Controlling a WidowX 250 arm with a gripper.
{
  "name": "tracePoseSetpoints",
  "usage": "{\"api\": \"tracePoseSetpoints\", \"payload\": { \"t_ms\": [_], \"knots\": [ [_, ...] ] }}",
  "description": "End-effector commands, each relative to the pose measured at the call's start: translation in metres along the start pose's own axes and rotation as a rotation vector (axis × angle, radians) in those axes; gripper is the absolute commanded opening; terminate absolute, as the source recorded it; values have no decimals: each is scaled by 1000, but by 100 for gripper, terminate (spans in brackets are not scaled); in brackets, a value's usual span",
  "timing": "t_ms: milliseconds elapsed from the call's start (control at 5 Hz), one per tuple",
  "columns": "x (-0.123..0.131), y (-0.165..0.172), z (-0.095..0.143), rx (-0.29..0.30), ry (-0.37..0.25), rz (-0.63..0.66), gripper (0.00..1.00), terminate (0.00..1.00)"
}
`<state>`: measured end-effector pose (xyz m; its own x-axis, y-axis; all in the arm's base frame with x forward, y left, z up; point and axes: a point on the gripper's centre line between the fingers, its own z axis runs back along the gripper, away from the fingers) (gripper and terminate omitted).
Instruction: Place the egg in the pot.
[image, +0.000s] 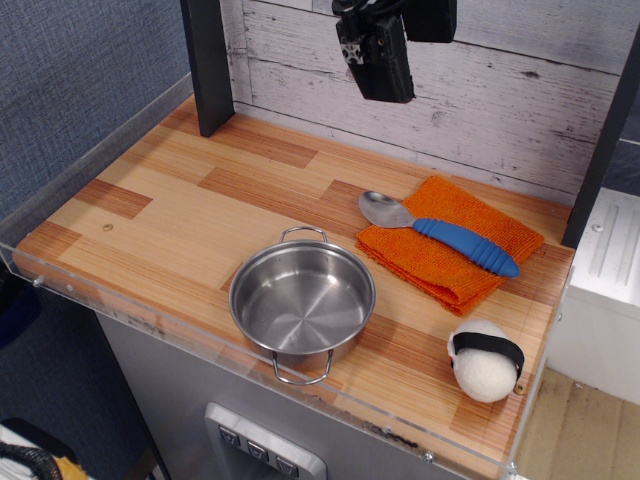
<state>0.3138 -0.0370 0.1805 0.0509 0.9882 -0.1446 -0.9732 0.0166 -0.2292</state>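
Note:
The egg (486, 360) is a white fuzzy toy with a black band, lying on the wooden table near its front right corner. The pot (301, 300) is a shallow shiny steel pot with two wire loop handles, standing empty at the front middle of the table, left of the egg. My gripper (378, 62) hangs high at the top of the view, well above and behind both things. Its two dark fingers show, standing apart. It holds nothing that I can see.
A folded orange cloth (450, 250) lies at the right, behind the egg, with a metal spoon with a blue handle (455, 240) on it. A black post (208, 65) stands at the back left. A clear rim (90, 150) edges the table.

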Motion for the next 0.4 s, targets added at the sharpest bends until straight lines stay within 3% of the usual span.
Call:
{"api": "tracePoseSetpoints", "payload": {
  "t_ms": [0,200],
  "knots": [
    [0,0,0,0,0,0,100,0],
    [-6,9,0,-5,-19,-3,100,0]
  ]
}}
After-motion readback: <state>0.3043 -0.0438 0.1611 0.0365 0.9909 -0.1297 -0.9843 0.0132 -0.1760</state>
